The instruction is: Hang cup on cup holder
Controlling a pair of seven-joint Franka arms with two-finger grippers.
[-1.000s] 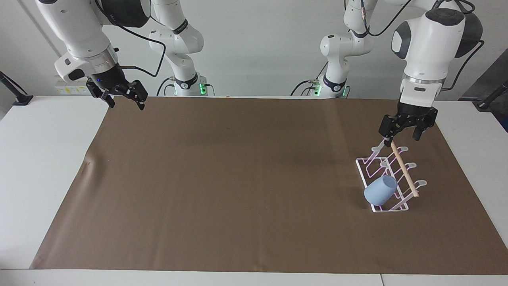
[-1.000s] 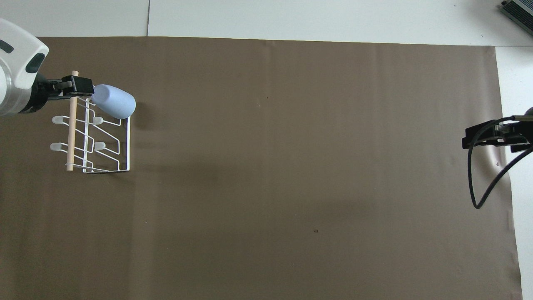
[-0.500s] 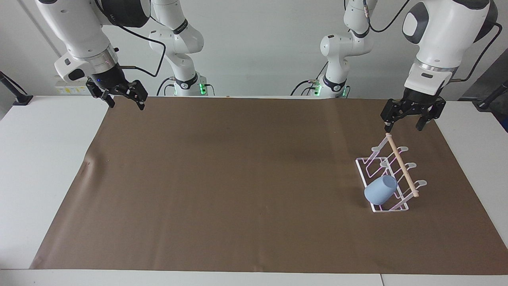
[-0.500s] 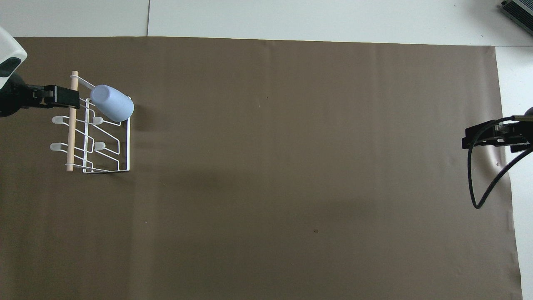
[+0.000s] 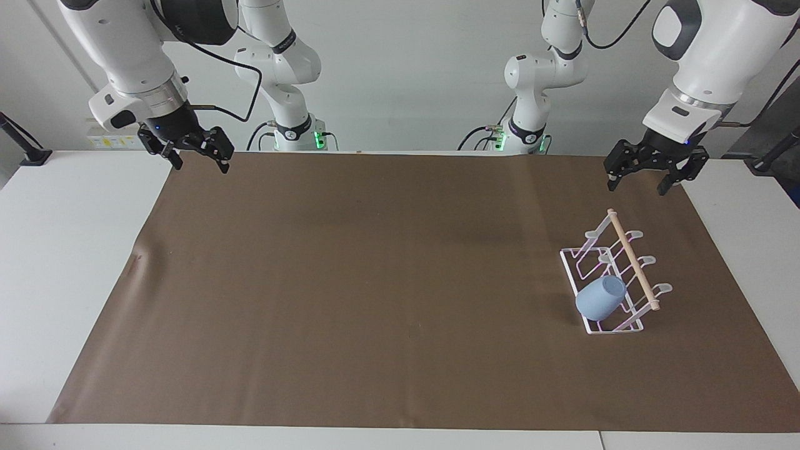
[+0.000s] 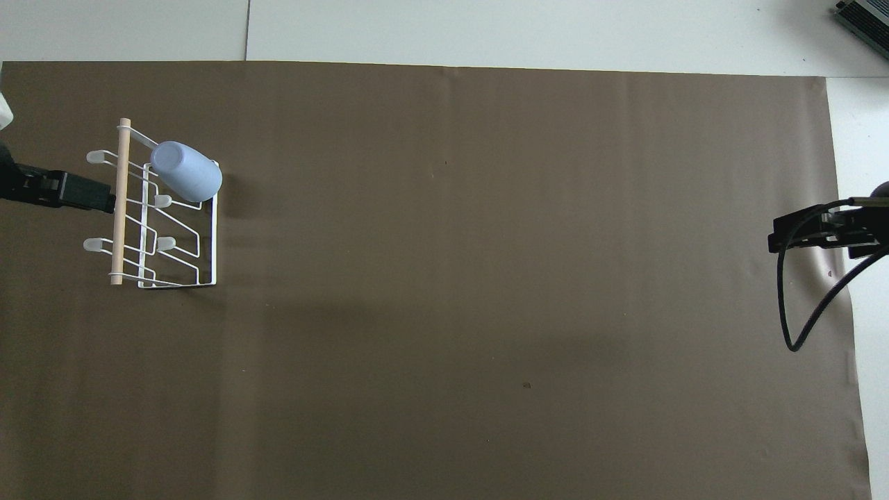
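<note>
The light-blue cup (image 5: 601, 299) sits mouth-down and tilted on a prong of the white wire cup holder (image 5: 634, 262), at the holder's end farther from the robots. In the overhead view the cup (image 6: 186, 171) is on the holder (image 6: 121, 222) in the same place. My left gripper (image 5: 637, 186) is open and empty, raised over the mat, clear of the holder. In the overhead view it (image 6: 76, 194) shows beside the wooden rod. My right gripper (image 5: 200, 164) is open and empty, and waits in the air over the mat's edge at the right arm's end; it also shows in the overhead view (image 6: 799, 232).
A brown mat (image 5: 375, 281) covers most of the white table (image 5: 69, 250). A black cable (image 6: 799, 305) loops down from the right arm.
My left gripper has risen and drawn back from the holder, open. The cup has stayed on its prong. The right arm has hardly moved.
</note>
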